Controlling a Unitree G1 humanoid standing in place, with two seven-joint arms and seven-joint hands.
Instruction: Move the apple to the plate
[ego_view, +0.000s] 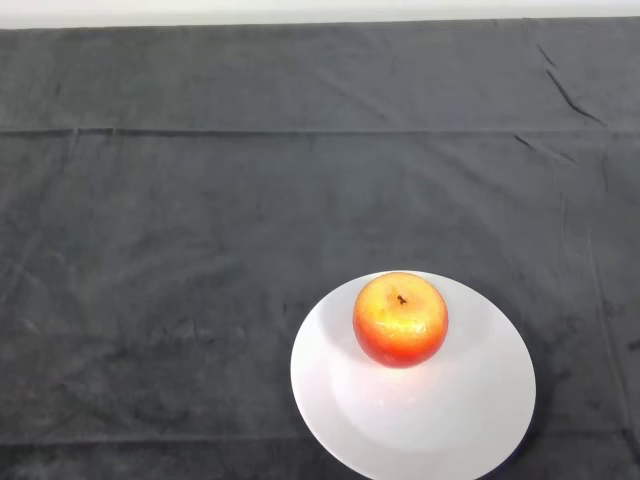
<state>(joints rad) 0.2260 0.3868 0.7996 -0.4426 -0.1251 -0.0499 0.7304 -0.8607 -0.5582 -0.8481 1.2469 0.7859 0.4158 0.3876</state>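
One apple (400, 320) rests on one plate (450, 420), upright, its stem pit turned upward. It touches the plate's surface and stands off the plate's centre, toward the far rim and slightly to the view's left. The fruit is round and a little flattened. Its skin is yellow-orange about the crown, deepening to red on the lower flanks, with a faint mottled sheen. The stem pit is a small dark dimple.

The plate is a single white disc, smooth and plain, shallow, with no visible pattern. Its near rim is cut off by the lower edge of the view. It lies in the lower right part of the scene, flat on the cloth.

One dark grey cloth (200, 200) covers the whole table. It is matte and soft-napped, like felt or fleece. Two long straight fold lines run across it from side to side, one far and one near, the near one passing under the plate. Several short slanting creases mark the far right corner. One narrow pale strip (300, 10) runs along the top edge beyond the cloth; what it is cannot be told.
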